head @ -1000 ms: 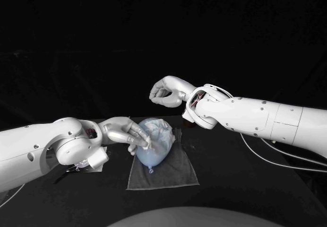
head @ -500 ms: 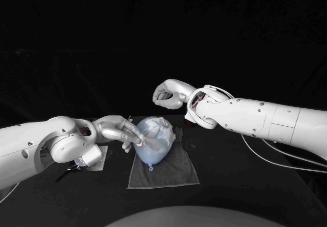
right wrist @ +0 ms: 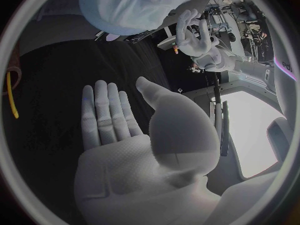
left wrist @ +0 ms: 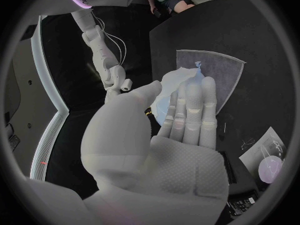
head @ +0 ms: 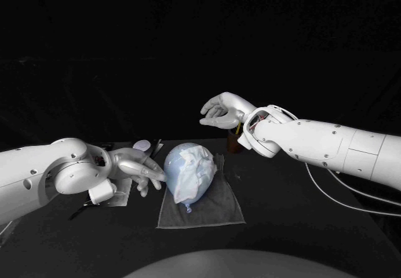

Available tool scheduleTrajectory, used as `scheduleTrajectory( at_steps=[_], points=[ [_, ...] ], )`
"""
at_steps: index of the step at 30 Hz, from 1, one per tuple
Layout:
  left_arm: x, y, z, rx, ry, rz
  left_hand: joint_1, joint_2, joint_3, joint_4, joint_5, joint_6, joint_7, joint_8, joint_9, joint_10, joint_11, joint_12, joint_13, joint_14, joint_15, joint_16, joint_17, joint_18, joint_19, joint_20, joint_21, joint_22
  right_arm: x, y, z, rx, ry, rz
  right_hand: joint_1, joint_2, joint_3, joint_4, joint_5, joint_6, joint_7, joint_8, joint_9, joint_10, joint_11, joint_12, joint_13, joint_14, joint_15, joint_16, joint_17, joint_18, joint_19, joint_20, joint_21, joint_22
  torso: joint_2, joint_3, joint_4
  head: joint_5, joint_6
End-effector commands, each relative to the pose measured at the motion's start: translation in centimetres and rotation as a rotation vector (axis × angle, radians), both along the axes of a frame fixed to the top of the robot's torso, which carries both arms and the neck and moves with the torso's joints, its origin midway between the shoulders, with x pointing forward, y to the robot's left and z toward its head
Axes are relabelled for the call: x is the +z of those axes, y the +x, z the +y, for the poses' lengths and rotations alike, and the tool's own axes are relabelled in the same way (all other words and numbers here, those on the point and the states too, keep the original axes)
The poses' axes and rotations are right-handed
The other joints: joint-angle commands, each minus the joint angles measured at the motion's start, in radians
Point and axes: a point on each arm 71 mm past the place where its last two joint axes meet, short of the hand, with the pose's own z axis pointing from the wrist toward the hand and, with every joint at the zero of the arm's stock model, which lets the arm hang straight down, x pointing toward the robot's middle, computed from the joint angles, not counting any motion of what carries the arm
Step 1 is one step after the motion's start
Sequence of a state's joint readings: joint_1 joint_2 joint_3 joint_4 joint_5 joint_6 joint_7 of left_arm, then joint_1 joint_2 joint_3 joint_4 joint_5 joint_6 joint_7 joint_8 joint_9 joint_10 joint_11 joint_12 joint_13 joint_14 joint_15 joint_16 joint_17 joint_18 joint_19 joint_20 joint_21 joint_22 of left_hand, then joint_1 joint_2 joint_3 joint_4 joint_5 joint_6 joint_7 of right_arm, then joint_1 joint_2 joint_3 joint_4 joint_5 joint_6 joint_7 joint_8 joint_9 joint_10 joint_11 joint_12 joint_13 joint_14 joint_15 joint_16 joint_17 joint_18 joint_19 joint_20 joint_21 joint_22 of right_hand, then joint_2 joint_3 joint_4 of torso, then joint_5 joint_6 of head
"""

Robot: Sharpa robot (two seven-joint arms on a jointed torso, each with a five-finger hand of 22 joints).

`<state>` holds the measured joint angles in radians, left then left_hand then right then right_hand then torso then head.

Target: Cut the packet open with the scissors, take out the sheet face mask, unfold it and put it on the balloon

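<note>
Lying lengthwise on the grey cloth (head: 204, 208), the pale blue balloon (head: 178, 174) is resting toward the cloth's far edge, with its knotted neck pointing at the cloth's near edge; the white sheet face mask (head: 200, 164) is draping in crumpled folds over the balloon's upper side, leaning toward the cloth's right edge; the cloth itself is sitting around the middle of the black table (head: 317, 231). The left hand (head: 138, 168) is hovering just beside the balloon's left flank, its fingers (head: 153, 174) reaching out nearly straight and close together, holding nothing; whether the fingertips are touching the balloon I cannot tell. The right hand (head: 221, 111) is hanging raised over the table's far edge, well apart from the balloon, its fingers loosely extended and the thumb standing apart, gripping nothing; the pale packet (head: 113, 194) is lying under the left wrist, toward the table's left edge.
</note>
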<state>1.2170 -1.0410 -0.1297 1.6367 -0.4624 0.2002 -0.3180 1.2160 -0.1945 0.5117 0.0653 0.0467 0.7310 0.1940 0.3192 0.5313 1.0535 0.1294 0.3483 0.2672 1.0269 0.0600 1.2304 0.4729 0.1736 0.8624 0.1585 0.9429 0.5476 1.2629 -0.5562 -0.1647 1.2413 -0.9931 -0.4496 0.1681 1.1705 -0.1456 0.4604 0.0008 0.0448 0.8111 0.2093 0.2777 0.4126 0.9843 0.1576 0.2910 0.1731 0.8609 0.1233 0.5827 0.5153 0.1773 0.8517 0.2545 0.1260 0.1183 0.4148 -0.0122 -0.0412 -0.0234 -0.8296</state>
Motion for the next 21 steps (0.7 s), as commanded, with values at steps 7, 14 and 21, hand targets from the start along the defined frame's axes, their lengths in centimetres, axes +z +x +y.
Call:
scheduleTrajectory(
  at_steps=[7,14,21],
  points=[
    [-0.6,0.2,1.1,-0.036,0.119,0.021,0.022,-0.029,-0.136,0.091,0.001,-0.082,0.014,0.070,0.019,-0.020,0.005,0.006,0.005,-0.013,0.008,0.007,0.002,0.010,0.044,0.005,-0.063,-0.051,-1.0,0.0,-2.8,-0.080,0.070,0.066,0.021,-0.004,-0.079,0.037,0.003,0.013,0.002,-0.026,-0.033,0.029,-0.001,-0.028,-0.051,0.061,-0.006,-0.031,-0.028,0.009,0.047,-0.006,-0.003,-0.011,0.001,0.0009,0.0004,0.001,-0.010],
    [0.1,1.7,2.3,0.066,0.081,-0.129,0.100,-0.013,-0.192,0.130,0.002,-0.072,0.002,0.141,0.026,0.008,-0.008,0.040,0.019,-0.007,-0.002,0.012,0.001,0.011,0.069,-0.002,-0.084,-0.070,-1.8,-0.5,-4.7,-0.081,0.078,0.120,0.083,0.025,-0.093,0.048,0.004,0.042,-0.021,-0.038,-0.058,0.121,-0.036,-0.041,-0.084,0.284,-0.061,-0.009,-0.023,0.010,0.201,-0.063,0.060,0.009,0.002,-0.0004,0.0002,0.006,-0.015],
    [2.7,3.1,1.5,0.159,-0.163,-0.411,0.231,0.028,-0.147,0.093,0.003,-0.003,-0.018,0.182,0.011,0.014,-0.028,0.086,0.042,-0.035,-0.019,-0.012,-0.010,0.010,0.059,-0.014,-0.102,-0.081,-3.1,-1.5,-5.5,-0.030,0.082,0.195,0.136,0.034,-0.058,0.026,0.008,0.121,-0.066,-0.032,-0.075,0.359,-0.107,0.031,-0.033,0.573,-0.143,0.212,0.156,0.009,0.431,-0.157,0.192,0.069,0.005,-0.0012,-0.0002,0.017,-0.015]
  ],
)
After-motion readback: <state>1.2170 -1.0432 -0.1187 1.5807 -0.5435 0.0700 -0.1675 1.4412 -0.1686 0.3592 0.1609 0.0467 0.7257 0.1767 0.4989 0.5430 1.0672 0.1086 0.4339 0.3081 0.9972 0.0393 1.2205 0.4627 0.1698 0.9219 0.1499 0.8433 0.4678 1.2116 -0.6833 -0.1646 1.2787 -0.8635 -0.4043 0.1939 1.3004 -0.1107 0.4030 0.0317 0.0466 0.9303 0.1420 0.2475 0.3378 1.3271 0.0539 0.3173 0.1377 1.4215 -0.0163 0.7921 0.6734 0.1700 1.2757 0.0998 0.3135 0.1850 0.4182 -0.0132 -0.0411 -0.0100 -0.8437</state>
